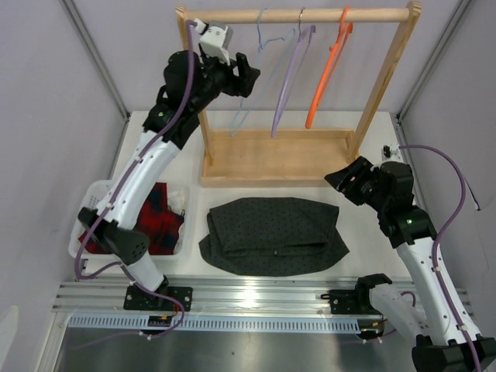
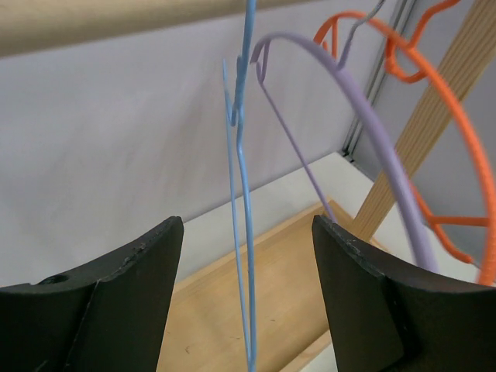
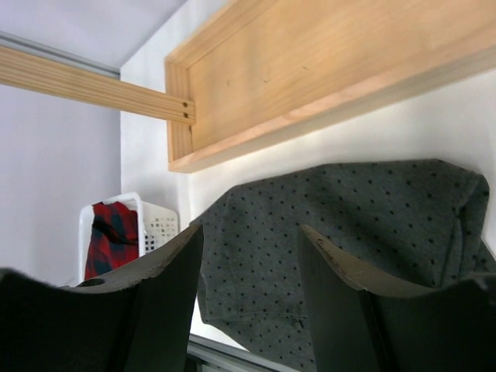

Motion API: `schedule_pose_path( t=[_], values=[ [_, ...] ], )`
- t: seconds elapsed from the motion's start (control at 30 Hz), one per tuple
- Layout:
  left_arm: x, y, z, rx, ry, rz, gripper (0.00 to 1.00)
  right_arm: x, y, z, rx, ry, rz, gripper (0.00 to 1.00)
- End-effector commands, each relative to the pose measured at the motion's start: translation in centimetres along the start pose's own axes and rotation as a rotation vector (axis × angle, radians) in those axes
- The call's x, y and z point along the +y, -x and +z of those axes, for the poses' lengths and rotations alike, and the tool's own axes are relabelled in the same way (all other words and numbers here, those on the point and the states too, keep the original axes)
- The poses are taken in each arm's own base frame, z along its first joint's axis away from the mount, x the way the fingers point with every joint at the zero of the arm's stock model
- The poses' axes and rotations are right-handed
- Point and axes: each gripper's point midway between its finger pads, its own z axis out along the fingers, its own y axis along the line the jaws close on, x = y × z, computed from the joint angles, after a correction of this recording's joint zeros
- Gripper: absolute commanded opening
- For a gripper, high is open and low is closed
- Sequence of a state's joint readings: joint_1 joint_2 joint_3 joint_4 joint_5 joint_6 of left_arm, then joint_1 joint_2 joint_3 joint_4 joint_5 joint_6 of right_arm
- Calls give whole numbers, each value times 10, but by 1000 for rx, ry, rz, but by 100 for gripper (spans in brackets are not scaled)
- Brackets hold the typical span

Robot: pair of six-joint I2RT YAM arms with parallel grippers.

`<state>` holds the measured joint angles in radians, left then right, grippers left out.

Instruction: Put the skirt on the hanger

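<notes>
Fingers [image 2: 147, 263] are held wide on left gripper [image 2: 246, 223] and right gripper [image 3: 249, 232] — nothing gripped. The hanger [image 2: 241, 155] is straddled, seemingly untouched; the limp skirt [image 1: 271, 232] is best pinched edgewise.

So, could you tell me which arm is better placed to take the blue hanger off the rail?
Left. The left hand is open up at the rack, with the hanger between its fingers; the right hand hangs low near the skirt on the table.
</notes>
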<state>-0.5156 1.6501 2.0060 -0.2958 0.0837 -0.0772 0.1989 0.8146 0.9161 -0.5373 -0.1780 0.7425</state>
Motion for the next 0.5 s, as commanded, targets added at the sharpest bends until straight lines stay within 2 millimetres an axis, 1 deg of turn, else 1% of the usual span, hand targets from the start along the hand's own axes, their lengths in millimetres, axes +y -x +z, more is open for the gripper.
schedule_pose_path(
  t=[0.0, 0.07, 0.1, 0.13, 0.17, 0.2, 0.23, 0.27, 0.3, 0.4, 0.47],
  values=[
    [-5, 39, 13, -147, -66, 74, 73, 29, 17, -7, -40, 103, -46, 57],
    [-5, 41, 23, -183, -74, 80, 73, 29, 17, -7, -39, 105, -55, 57],
    [-2, 35, 33, -182, -70, 76, 73, 30, 18, -8, -43, 107, -59, 57],
    [-3, 39, 36, -196, -75, 74, 72, 28, 18, -7, -44, 102, -68, 57],
    [-4, 39, 39, -199, -82, 69, 72, 27, 18, -7, -45, 97, -72, 57],
    [-3, 32, 47, -187, -81, 63, 72, 26, 17, -6, -43, 92, -78, 57],
    [-1, 28, 51, -176, -76, 58, 72, 25, 18, -5, -45, 90, -82, 57],
    [0, 39, 51, -201, -62, 57, 72, 23, 18, -5, -46, 84, -88, 58],
    [2, 36, 55, -199, -58, 54, 72, 23, 18, -4, -45, 85, -93, 58],
    [6, 40, 57, -214, -35, 58, 72, 23, 18, -3, -44, 88, -102, 58],
    [6, 39, 62, -214, -36, 64, 72, 23, 19, -2, -42, 88, -111, 58]
  ],
)
